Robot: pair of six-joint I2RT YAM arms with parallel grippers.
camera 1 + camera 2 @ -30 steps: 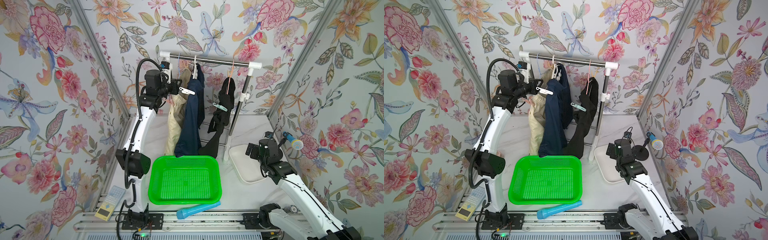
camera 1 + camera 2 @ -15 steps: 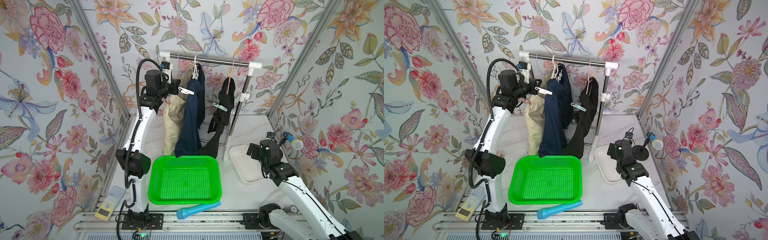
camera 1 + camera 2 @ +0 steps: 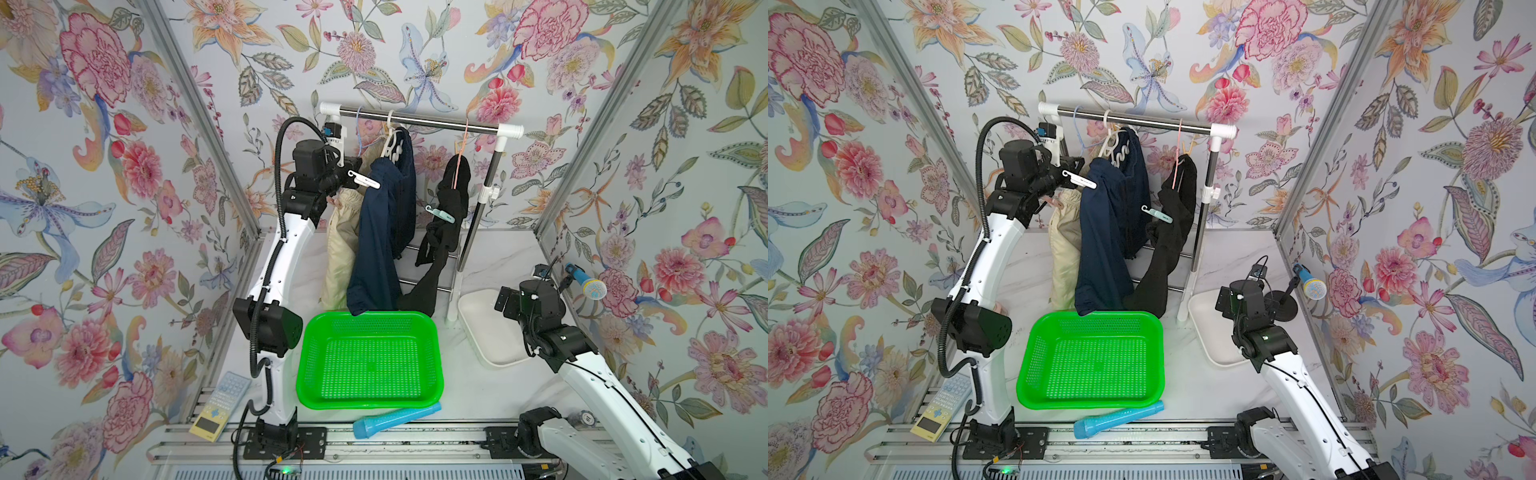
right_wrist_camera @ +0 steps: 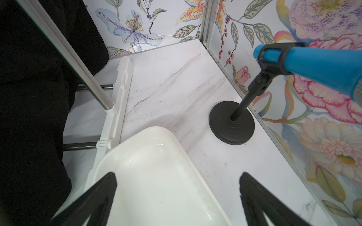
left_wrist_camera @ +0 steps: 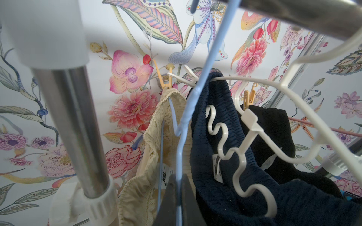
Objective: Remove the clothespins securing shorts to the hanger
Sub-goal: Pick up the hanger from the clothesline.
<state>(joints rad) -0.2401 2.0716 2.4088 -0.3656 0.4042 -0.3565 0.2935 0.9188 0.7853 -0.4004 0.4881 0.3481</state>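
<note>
Clamps left jaws shut on the blue hanger (image 5: pixel 199 78), close by rack post (image 5: pixel 74 127) and cream shorts (image 5: pixel 141 195). Holds right jaws wide apart over the edge of the white tray (image 4: pixel 148 130) — open tabletop (image 4: pixel 172 84) beyond.

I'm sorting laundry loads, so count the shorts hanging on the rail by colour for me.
Cream shorts: 1
Navy shorts: 1
Black shorts: 1
Total: 3
</note>
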